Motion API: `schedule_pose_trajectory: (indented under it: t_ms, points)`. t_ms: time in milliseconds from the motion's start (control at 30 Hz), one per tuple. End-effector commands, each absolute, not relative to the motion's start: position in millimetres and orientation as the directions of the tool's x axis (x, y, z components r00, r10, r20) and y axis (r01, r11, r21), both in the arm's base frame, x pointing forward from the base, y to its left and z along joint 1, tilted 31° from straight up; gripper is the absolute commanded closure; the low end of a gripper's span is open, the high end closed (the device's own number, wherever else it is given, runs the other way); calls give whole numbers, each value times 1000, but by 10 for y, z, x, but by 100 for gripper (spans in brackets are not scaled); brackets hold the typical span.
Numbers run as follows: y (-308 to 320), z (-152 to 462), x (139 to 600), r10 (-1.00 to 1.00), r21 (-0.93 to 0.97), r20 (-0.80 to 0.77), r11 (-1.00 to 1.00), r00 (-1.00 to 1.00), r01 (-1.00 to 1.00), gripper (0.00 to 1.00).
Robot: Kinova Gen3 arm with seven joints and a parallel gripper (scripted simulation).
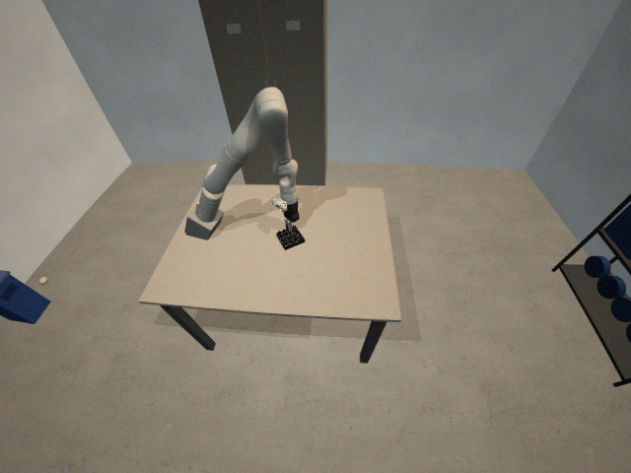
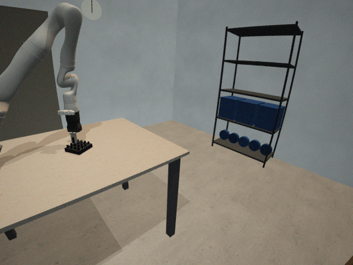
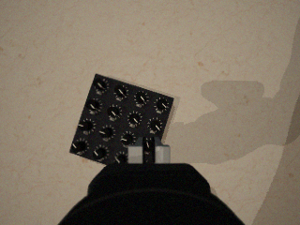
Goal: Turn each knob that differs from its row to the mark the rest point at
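Note:
The black knob box stands on the table. Its rear edge is at the top in the wrist view, with knob A1 at the upper left. My gripper points down at the box's right part and is shut on knob C4, one finger at each side. C4's white line looks roughly up and down in the wrist view. The lines of C1, C2 and C3 lean to the left. The gripper hides D4 and partly D3. The socket is not seen.
Neighbouring knobs, such as B4, stand close around the fingers. The wooden table bears the arm's base at its left side. A shelf rack stands away from the table.

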State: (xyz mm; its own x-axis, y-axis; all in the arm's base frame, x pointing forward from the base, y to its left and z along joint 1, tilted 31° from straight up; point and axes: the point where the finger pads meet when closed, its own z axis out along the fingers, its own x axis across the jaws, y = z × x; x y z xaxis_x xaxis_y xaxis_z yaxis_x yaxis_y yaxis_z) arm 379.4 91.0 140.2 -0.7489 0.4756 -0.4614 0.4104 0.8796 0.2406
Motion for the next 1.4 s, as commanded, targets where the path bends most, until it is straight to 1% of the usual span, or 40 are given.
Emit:
schedule_pose_trajectory:
  t_ms: [0,967,1367]
  points:
    - [912,1406,3796,476,241,-462,880,-749,410,70]
    - [912,1406,3796,474,241,-462,880,-749,409,70]
    - [912,1406,3796,441,223,-471,898,-764,380,70]
